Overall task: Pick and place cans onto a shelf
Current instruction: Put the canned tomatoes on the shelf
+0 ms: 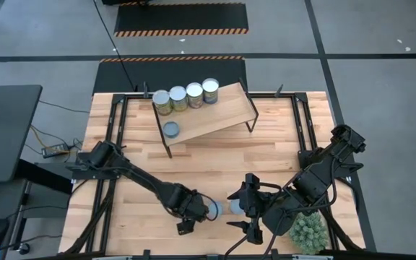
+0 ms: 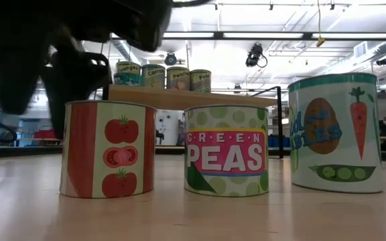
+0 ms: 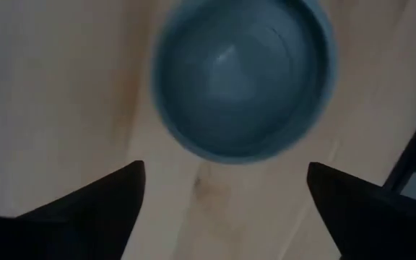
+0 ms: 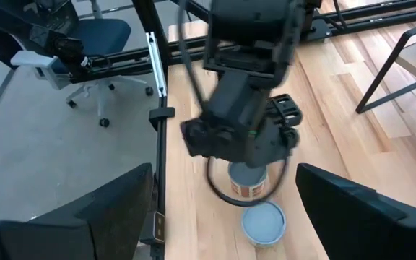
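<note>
Near desk [image 1: 280, 155] front edge, well short of shelf [image 1: 215, 112]: left tool [image 1: 197, 211] spread over tomato can [image 1: 211, 209]. Right tool [image 1: 245, 213] spread, just beside. Risk: descent off-centre, finger tips can over.

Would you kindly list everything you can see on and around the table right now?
Table: one, light wood, centre.
Shelf: one, light wood on black legs, far middle of the table.
Shelf cans: four, pale tops, in a row on the shelf.
Lone can: one, blue-grey top, on the shelf at its front left.
Front cans: three, tomato, peas and vegetable labels, near edge.
Plant ball: one, green, near right corner.
Left gripper: open, above a front can.
Right gripper: open, beside the front cans.
</note>
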`<state>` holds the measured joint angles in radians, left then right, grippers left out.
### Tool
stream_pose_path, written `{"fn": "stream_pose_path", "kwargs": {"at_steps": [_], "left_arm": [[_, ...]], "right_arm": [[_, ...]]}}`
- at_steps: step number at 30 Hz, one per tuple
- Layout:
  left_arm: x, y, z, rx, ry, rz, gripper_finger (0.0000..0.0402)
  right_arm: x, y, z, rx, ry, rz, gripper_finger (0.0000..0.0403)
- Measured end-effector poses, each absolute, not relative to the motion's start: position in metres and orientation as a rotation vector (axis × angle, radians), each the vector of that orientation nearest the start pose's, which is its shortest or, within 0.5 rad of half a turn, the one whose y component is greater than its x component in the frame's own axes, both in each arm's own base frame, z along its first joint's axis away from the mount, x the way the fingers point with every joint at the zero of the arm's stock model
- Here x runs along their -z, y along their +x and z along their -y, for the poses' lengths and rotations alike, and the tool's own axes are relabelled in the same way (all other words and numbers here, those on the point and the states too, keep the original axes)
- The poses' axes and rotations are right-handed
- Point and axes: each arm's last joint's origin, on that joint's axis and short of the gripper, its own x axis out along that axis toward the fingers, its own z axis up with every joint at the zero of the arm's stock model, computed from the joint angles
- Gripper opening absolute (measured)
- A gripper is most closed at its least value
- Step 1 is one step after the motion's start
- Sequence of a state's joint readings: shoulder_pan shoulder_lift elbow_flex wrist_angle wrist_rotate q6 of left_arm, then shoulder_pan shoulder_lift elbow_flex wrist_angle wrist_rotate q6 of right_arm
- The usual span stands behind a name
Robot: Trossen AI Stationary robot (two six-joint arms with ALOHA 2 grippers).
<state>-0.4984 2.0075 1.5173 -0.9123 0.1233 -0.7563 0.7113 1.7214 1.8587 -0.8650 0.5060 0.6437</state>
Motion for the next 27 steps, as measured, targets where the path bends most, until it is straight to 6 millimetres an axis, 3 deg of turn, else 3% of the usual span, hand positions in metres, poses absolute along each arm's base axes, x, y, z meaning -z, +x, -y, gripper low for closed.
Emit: {"fn": "stream_pose_path", "kwargs": {"at_steps": [6, 14, 19, 27], "left_arm": [[-0.199, 0.337, 0.185, -0.019, -0.310, -1.495, 0.0385], [-0.223, 0.343, 0.147, -0.135, -0.305, -1.316, 0.0347], [-0.210, 0.346, 0.141, -0.083, -0.385, -1.306, 0.0309], [-0.202, 0.340, 0.151, -0.088, -0.365, -1.287, 0.0236]], "right_arm": [[-0.396, 0.285, -0.227, 0.001, 0.209, -0.623, 0.0348], [-0.396, 0.285, -0.227, -0.002, 0.219, -0.618, 0.0348], [-0.396, 0.285, -0.227, 0.001, 0.229, -0.618, 0.0348], [-0.397, 0.285, -0.227, 0.000, 0.229, -0.616, 0.0348]]}}
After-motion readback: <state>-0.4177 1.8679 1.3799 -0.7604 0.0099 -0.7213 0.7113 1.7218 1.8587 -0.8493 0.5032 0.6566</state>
